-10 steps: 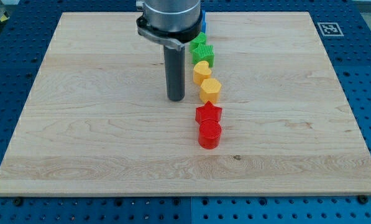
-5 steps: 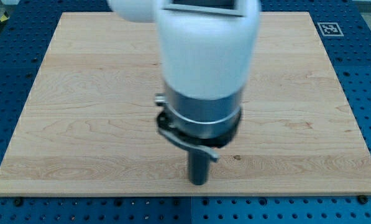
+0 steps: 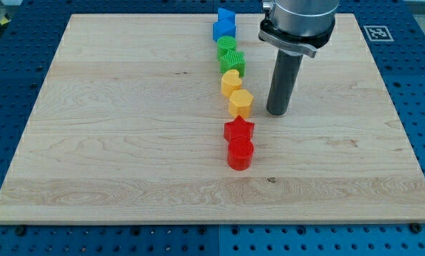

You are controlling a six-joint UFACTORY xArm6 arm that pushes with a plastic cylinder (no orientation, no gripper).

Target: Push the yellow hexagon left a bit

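The yellow hexagon [image 3: 240,103] stands on the wooden board [image 3: 112,128] in a column of blocks near the middle. A yellow heart-like block [image 3: 231,82] touches it above. My tip [image 3: 277,112] rests on the board just to the hexagon's right, a small gap apart. The rod rises from there to the arm's grey collar [image 3: 297,25] at the view's top.
Above the yellow blocks are two green blocks [image 3: 231,57] and two blue blocks [image 3: 225,23]. Below the hexagon are a red star [image 3: 239,130] and a red cylinder [image 3: 240,153]. A marker tag [image 3: 377,33] sits at the board's top right corner.
My tip has gone from the hexagon's left, down around the bottom of the column, to the hexagon's right. The blocks have not moved.
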